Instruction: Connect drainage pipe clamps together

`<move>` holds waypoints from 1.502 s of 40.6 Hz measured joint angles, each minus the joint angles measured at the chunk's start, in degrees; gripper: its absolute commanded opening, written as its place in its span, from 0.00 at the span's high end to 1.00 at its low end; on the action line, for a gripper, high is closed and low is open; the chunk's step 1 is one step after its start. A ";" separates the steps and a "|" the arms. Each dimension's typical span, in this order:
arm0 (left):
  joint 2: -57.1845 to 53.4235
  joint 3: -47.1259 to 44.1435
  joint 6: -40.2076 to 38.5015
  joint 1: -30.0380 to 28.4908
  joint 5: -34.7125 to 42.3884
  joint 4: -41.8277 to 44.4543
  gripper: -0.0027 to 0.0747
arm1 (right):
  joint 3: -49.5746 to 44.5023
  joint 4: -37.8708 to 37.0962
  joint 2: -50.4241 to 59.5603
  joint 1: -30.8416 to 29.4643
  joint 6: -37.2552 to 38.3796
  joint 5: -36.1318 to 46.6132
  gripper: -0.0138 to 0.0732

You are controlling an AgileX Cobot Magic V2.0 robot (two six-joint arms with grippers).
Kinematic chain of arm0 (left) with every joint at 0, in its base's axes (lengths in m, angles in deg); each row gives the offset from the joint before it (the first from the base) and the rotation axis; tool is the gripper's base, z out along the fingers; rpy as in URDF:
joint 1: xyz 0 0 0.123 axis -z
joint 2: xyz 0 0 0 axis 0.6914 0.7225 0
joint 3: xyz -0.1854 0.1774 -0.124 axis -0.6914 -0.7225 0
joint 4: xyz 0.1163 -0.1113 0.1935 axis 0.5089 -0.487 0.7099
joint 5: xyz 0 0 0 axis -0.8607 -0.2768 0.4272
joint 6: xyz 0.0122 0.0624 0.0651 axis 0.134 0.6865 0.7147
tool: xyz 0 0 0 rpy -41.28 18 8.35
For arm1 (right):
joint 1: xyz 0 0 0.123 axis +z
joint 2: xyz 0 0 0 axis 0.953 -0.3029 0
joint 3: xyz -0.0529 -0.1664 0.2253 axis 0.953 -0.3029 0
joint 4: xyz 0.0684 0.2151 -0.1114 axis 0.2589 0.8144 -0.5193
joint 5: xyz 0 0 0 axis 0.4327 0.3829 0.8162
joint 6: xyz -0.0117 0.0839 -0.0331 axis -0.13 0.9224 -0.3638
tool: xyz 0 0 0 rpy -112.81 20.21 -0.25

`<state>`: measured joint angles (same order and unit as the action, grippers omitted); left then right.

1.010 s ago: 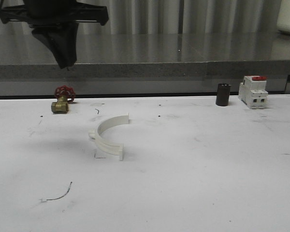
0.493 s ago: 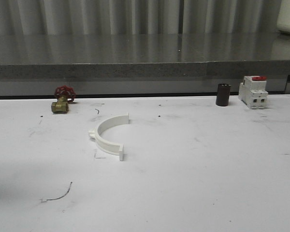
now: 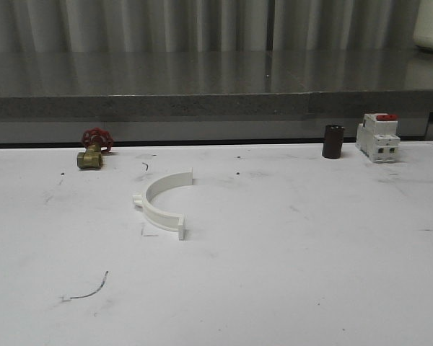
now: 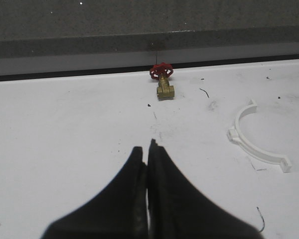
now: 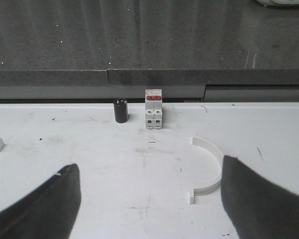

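Clamp halves lie apart on my white bench, unjoined.
Front view: one clamp half lies flat left of centre, nearer me than the brass valve; the black cylinder and circuit breaker stand far right. Left wrist view: my left gripper is pressed closed and empty, that half off to one side. Right wrist view: my right gripper is spread wide, empty, the second clamp half on the bench beyond it.
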<state>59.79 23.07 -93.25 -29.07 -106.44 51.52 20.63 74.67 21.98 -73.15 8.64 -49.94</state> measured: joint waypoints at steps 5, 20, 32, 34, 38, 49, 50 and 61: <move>-8.11 -2.91 0.00 0.00 0.00 0.92 0.99 | 0.00 0.00 0.00 0.00 0.00 0.00 0.16; -20.75 -5.01 0.00 -0.09 0.00 1.42 0.99 | 0.00 0.00 0.00 0.00 0.00 0.00 0.16; -20.75 -5.10 0.00 -0.09 0.00 1.50 0.99 | 0.00 0.00 0.00 0.00 0.00 0.00 0.16; -20.75 -5.10 0.00 -0.09 0.00 1.50 0.99 | 0.00 0.00 0.00 0.00 0.00 0.00 0.16; -20.75 -5.10 0.00 -0.09 0.00 1.50 0.99 | 0.00 0.00 0.00 0.00 0.00 0.00 0.16; -20.75 -5.10 0.00 -0.09 0.00 1.50 0.99 | 0.00 0.00 0.00 0.00 0.00 0.00 0.16; -20.75 -5.10 0.00 -0.09 0.00 1.50 0.99 | 0.00 0.00 0.00 0.00 0.00 0.00 0.16; -20.75 -5.10 0.00 -0.09 0.00 1.50 0.99 | 0.00 0.00 0.00 0.00 0.00 0.00 0.16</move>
<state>39.04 17.97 -93.25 -29.16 -106.44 53.02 20.63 74.67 21.98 -73.15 8.64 -49.94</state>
